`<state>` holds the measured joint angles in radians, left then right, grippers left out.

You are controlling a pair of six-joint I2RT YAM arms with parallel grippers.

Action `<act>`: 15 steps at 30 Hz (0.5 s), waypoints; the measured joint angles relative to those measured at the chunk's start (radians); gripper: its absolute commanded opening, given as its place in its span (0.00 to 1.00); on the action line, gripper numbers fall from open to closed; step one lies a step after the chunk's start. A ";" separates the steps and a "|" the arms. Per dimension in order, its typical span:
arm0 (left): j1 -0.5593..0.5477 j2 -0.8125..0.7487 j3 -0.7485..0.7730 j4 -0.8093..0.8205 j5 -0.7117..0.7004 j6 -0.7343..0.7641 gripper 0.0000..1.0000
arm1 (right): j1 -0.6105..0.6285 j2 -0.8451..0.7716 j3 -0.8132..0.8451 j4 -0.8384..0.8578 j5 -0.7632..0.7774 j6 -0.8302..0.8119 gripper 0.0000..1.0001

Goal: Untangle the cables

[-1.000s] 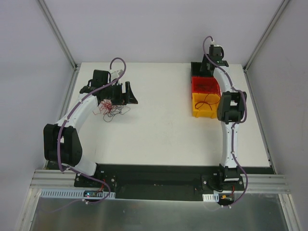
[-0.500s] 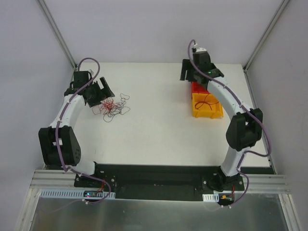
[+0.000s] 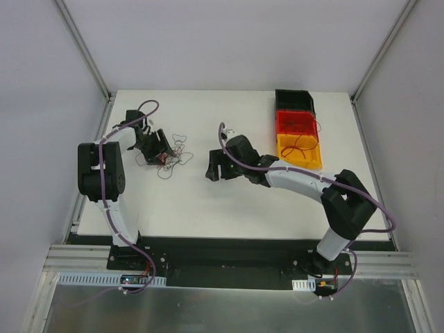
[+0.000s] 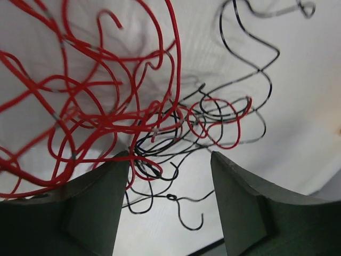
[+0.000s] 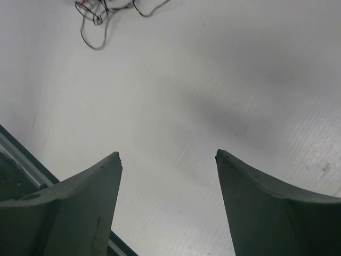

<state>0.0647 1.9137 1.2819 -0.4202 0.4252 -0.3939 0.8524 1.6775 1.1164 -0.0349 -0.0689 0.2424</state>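
The left tool [image 4: 169,156], spread wide over the cables [image 3: 163,156], should pinch only 1 edge strand, so the equally spread, empty right tool [image 5: 168,154] can draw another away.

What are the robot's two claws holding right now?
Nothing. The left gripper is open, with some of the cables between its jaws but not pinched. The right gripper is open above the table.

I see the left pincer [image 4: 169,157] gaping wide at the bottom edge; the cables [image 4: 154,127] sprawl over the white desk [image 4: 298,133], red mass at left, thin black loops running between the tips.
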 measured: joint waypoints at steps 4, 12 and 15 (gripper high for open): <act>-0.021 0.001 -0.055 0.024 0.096 -0.028 0.60 | -0.026 0.021 -0.011 0.111 -0.002 0.055 0.70; -0.032 -0.008 -0.071 0.053 0.167 -0.060 0.62 | -0.100 0.317 0.056 0.345 -0.058 0.251 0.66; -0.032 -0.008 -0.071 0.059 0.177 -0.063 0.59 | -0.105 0.396 0.130 0.391 -0.073 0.293 0.67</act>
<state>0.0322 1.9060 1.2106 -0.3614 0.6022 -0.4572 0.7479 2.0739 1.2465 0.3565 -0.1417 0.5358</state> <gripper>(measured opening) 0.615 0.664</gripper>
